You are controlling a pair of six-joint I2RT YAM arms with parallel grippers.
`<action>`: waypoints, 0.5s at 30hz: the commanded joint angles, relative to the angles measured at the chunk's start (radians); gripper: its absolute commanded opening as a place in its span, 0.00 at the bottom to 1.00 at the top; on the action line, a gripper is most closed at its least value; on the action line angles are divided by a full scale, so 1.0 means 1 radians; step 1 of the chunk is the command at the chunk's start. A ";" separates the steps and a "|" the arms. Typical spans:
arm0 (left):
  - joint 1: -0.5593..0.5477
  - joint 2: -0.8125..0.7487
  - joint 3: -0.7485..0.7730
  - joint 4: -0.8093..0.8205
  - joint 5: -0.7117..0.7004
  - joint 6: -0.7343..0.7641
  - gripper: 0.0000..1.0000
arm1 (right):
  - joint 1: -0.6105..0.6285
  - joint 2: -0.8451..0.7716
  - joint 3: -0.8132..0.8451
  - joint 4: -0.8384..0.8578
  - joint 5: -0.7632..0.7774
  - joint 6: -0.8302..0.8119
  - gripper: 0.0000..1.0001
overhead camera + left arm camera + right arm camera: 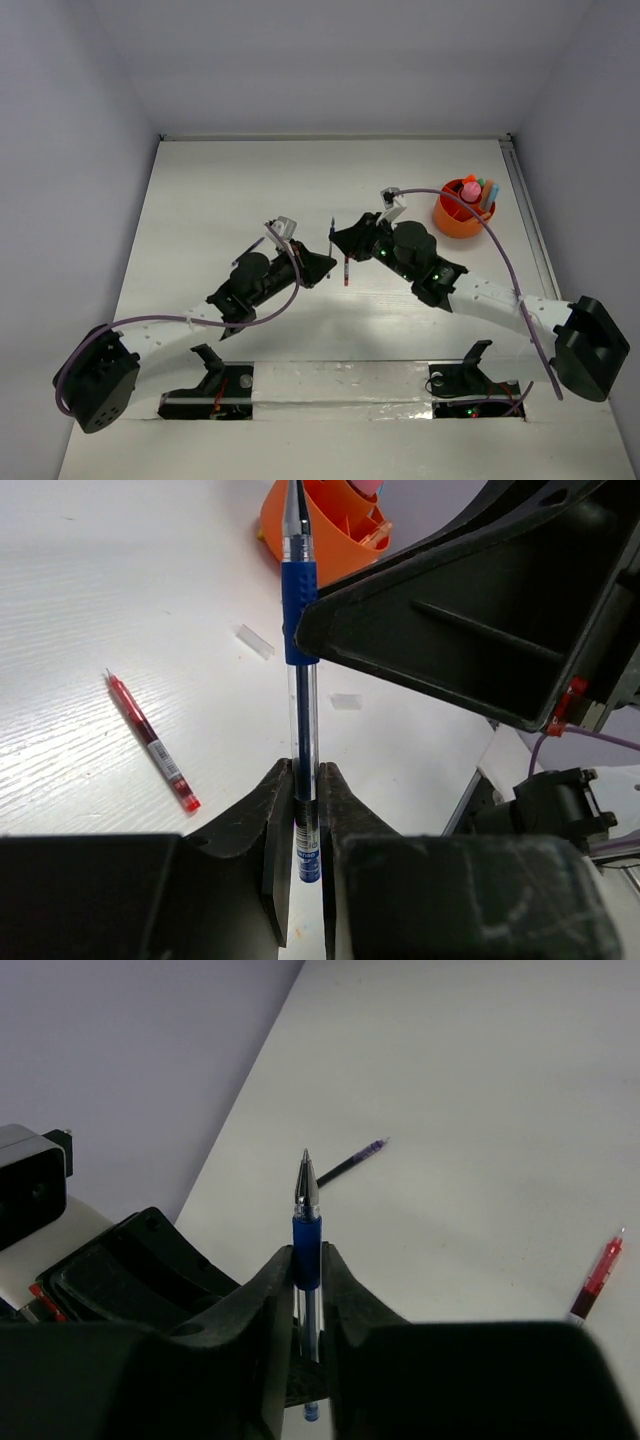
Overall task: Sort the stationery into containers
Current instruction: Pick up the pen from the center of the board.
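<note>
Left claw is clenched on the lower barrel of the blue pen, held aloft mid-table between the arms, well apart from the orange cup. Right claw is seated around its grip sleeve; clamped or slack cannot be told. Risk: if the arms are moved out of step, pen gets levered out; held low by one claw, it could pivot and be dropped. Long axis is judged well off upright, tip uppermost.

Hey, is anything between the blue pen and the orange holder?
No loose object visible. The left gripper pinches the blue pen and the right gripper is seated around it; only the right arm's own wrist lies toward the orange holder. The red pen lies off that path.
</note>
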State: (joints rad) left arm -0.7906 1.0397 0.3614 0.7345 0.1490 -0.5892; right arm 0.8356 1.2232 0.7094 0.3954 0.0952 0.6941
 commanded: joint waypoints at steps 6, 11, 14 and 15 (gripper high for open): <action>-0.006 -0.050 0.044 -0.023 -0.055 0.106 0.00 | -0.081 -0.148 0.051 -0.289 0.018 -0.109 0.47; -0.006 -0.076 0.044 -0.050 -0.062 0.135 0.00 | -0.179 -0.212 0.059 -0.548 0.118 -0.122 0.20; -0.006 -0.098 0.027 -0.047 -0.052 0.143 0.00 | -0.318 -0.194 0.039 -0.637 0.112 -0.123 0.05; -0.006 -0.102 0.016 -0.044 -0.051 0.143 0.00 | -0.355 -0.185 0.032 -0.650 0.110 -0.133 0.03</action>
State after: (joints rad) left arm -0.7963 0.9730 0.3614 0.6601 0.0967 -0.4793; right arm 0.5735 1.0210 0.7303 -0.0929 0.1669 0.5938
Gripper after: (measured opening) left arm 0.069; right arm 0.052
